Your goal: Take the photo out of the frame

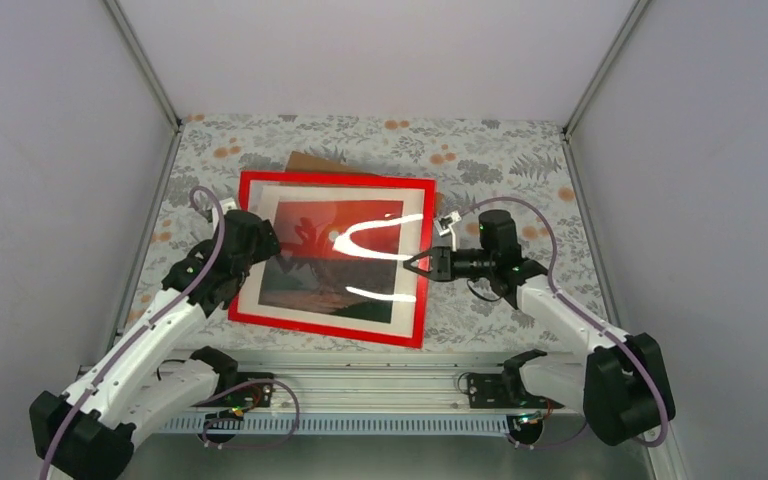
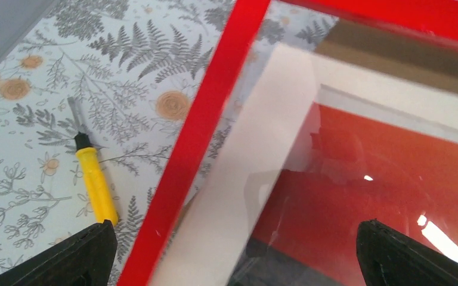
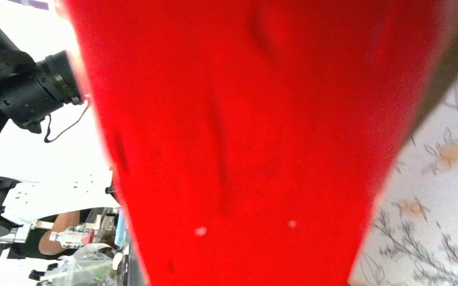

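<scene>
The red frame (image 1: 422, 300) is held tilted, glass-up, over the middle of the table. Through its glass I see the sunset photo (image 1: 325, 262) inside a white mat (image 1: 266, 212). My right gripper (image 1: 422, 265) is shut on the frame's right bar, and that red bar (image 3: 244, 149) fills the right wrist view and hides the fingers. My left gripper (image 2: 232, 256) hangs open above the frame's left bar (image 2: 191, 149), one finger (image 2: 77, 256) over the tablecloth and the other over the photo (image 2: 381, 173). A strip of tablecloth shows between that bar and the mat (image 2: 262, 149).
A brown board (image 1: 310, 162) sticks out from under the frame's far edge. In the left wrist view a yellow-handled screwdriver (image 2: 95, 179) lies on the fern-patterned tablecloth (image 2: 30, 137), left of the frame. White walls close in the table on three sides.
</scene>
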`<state>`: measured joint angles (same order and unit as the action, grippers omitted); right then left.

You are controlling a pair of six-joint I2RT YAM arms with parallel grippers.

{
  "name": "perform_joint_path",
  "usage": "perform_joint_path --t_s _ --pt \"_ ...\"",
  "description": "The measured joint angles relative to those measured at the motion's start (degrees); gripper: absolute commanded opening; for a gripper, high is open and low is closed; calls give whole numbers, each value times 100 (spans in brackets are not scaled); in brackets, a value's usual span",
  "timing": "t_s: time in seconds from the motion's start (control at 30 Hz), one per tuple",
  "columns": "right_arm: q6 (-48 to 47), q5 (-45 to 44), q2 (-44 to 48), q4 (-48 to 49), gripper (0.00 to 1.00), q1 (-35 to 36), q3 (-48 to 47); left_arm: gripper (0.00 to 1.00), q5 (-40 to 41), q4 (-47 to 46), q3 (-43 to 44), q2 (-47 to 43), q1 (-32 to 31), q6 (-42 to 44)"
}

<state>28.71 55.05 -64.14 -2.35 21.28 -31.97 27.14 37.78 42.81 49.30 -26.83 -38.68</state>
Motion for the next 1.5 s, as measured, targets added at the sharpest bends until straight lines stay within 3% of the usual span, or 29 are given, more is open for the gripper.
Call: perform_joint_path --t_s 0.3,0.77,1.3,1.5 --pt "-31 68 -568 -892 4 -420 205 100 -717 -201 -216 144 841 354" --pt "-61 -1290 -2017 -1661 7 -411 37 100 -1377 -579 -470 817 1106 459" --pt "-428 -2691 -2275 -1851 40 -400 -699 100 -1639 -988 -767 1561 1134 457" --pt "-520 -3307 -2105 -1847 47 -391 -715 100 -1537 -979 -791 1718 1134 393"
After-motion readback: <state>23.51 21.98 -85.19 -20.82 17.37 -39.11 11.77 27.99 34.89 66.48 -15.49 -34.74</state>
